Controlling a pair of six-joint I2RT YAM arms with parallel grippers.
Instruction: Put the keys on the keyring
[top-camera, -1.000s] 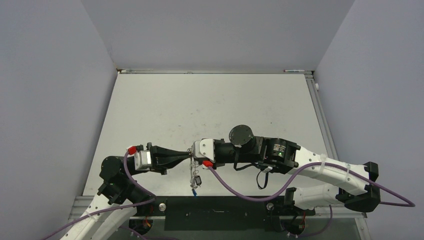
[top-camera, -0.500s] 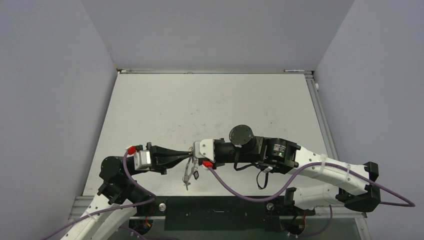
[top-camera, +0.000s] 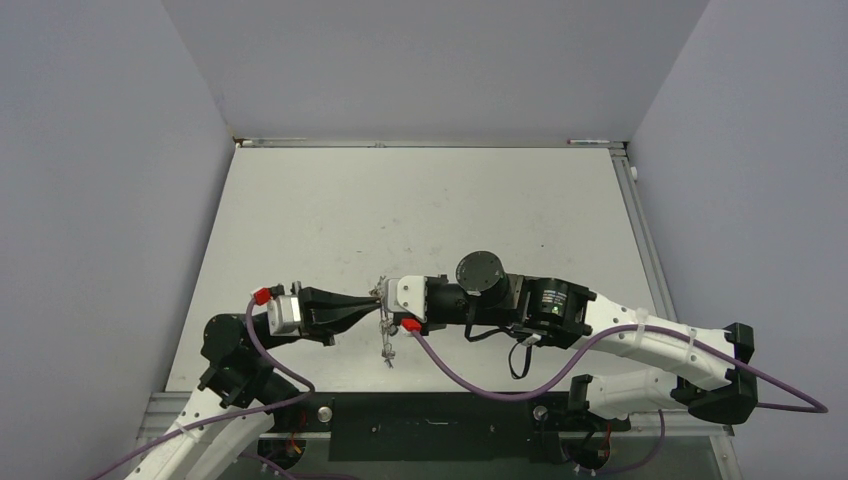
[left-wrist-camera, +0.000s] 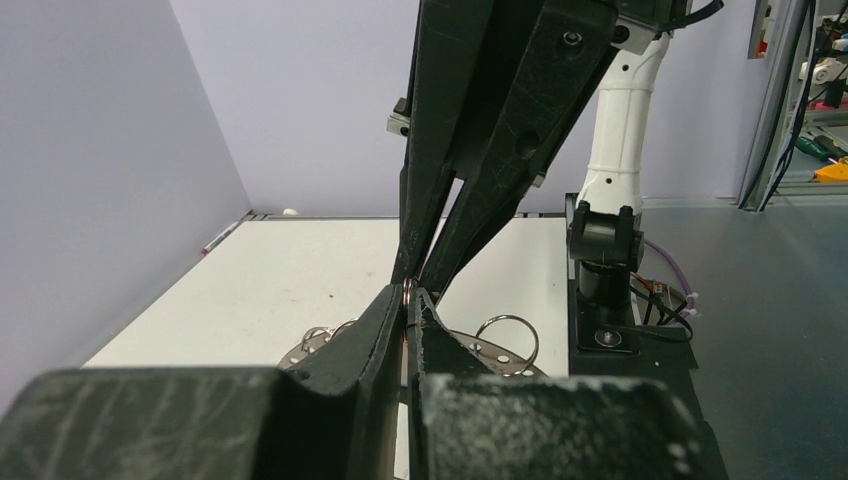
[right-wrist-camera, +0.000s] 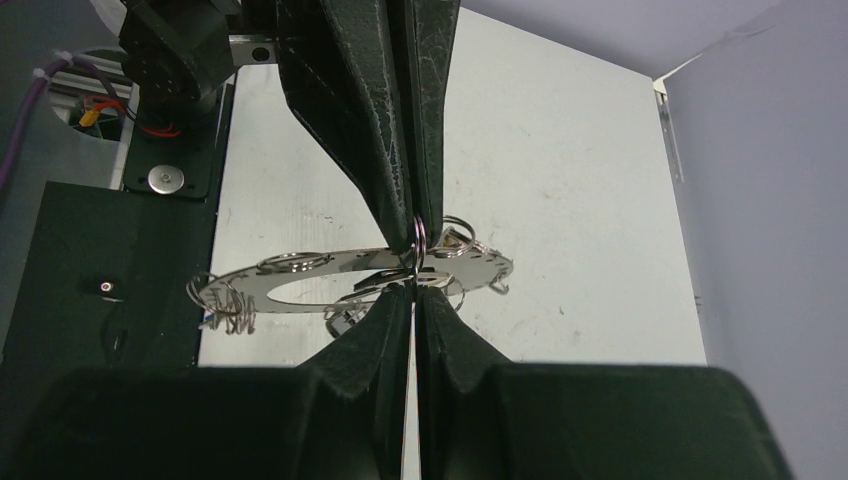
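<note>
at the near edge of the table (top-camera: 300, 200) the two arms reach toward each other along one line, and their tips meet nose to nose over the near part of the white top. the left gripper (top-camera: 373, 298) comes in from the left and the right gripper (top-camera: 390, 300) from the right.

from its own wrist camera, the left gripper's fingers (left-wrist-camera: 365, 335) are pressed together with only a hairline gap. they pinch a small wire loop (left-wrist-camera: 408, 291) right at their tips. the right gripper's dark fingers come down from above and converge on that same spot, so the two pairs of tips touch or nearly touch.

in the right wrist view, the right gripper's fingers (right-wrist-camera: 375, 340) are likewise squeezed narrow. they close on the small wire loop at the near rim of the keyring (right-wrist-camera: 240, 285), a flat silvery plate with an oblong hole. it lies across the view just beyond the tips, off the table. the pinched wire loop stands on that rim between the two grippers. more wire loops (right-wrist-camera: 225, 312) hang round the edge. a small dark piece (right-wrist-camera: 345, 320) dangles under the plate, too blurred to tell what it is, and no key can be made out for certain.

from above, the keyring shows edge-on as a thin glinting line hanging toward the near edge from the meeting point.

beyond the grippers lies the table's scuffed top, with pale walls (top-camera: 430, 70) on three sides.
</note>
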